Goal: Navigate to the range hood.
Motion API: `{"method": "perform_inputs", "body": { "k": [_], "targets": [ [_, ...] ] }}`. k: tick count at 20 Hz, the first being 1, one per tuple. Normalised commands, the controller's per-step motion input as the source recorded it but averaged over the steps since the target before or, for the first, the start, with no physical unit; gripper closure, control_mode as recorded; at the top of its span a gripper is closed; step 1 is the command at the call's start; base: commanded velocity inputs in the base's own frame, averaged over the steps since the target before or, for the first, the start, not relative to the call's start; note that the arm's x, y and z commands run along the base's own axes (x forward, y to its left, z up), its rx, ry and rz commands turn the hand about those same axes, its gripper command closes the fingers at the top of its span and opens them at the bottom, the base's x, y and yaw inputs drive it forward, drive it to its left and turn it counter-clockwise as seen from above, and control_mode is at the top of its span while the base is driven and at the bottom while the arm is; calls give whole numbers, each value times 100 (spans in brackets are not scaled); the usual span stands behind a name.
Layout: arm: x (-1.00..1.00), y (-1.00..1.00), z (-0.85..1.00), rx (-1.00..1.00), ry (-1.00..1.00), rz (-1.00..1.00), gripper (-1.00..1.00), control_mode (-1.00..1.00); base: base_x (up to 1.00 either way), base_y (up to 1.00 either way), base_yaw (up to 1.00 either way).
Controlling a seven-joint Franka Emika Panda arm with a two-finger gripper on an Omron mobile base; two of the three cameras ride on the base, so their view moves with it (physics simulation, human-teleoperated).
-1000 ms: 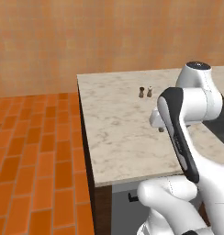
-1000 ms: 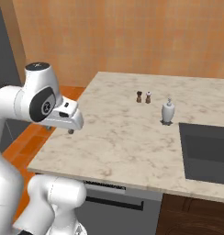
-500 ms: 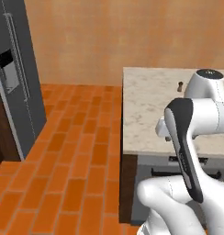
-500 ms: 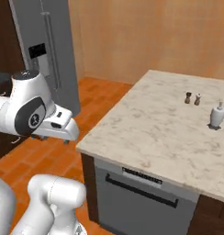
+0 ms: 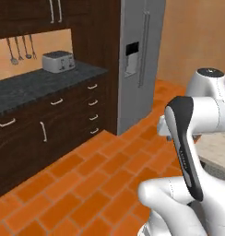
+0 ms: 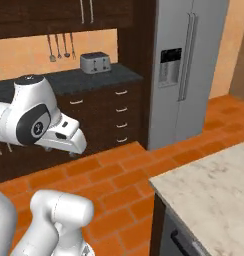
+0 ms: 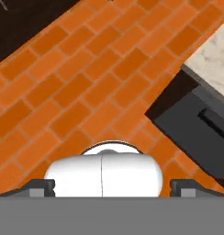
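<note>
The range hood is out of view. My gripper hangs folded close to the arm, above the orange brick floor. In the hand view the gripper points down at the bricks. Its two fingertips stand far apart at the bottom corners, open, with nothing between them.
A steel refrigerator stands ahead, with dark wood drawers and a dark counter to its left. On that counter sits a toaster. The marble island and its dark appliance front lie to the right.
The whole picture has swung left as the base turned. The island with its shakers has slid off to the right; the refrigerator and dark cabinets have come into view. The arm keeps its pose.
</note>
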Motion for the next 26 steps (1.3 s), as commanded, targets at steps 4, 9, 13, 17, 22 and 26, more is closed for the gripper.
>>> {"method": "perform_inputs", "body": {
  "k": [4, 9, 13, 17, 22, 26],
  "targets": [
    [0, 0, 0, 0, 0, 0, -100, 100, -23, 0, 100],
    [0, 0, 0, 0, 0, 0, -100, 100, -20, 0, 100],
    [0, 0, 0, 0, 0, 0, -100, 100, -19, 0, 100],
    [0, 0, 0, 0, 0, 0, -100, 100, -20, 0, 100],
    [0, 0, 0, 0, 0, 0, -100, 100, -22, 0, 100],
    [0, 0, 0, 0, 0, 0, -100, 100, -22, 0, 100]
  ]
}}
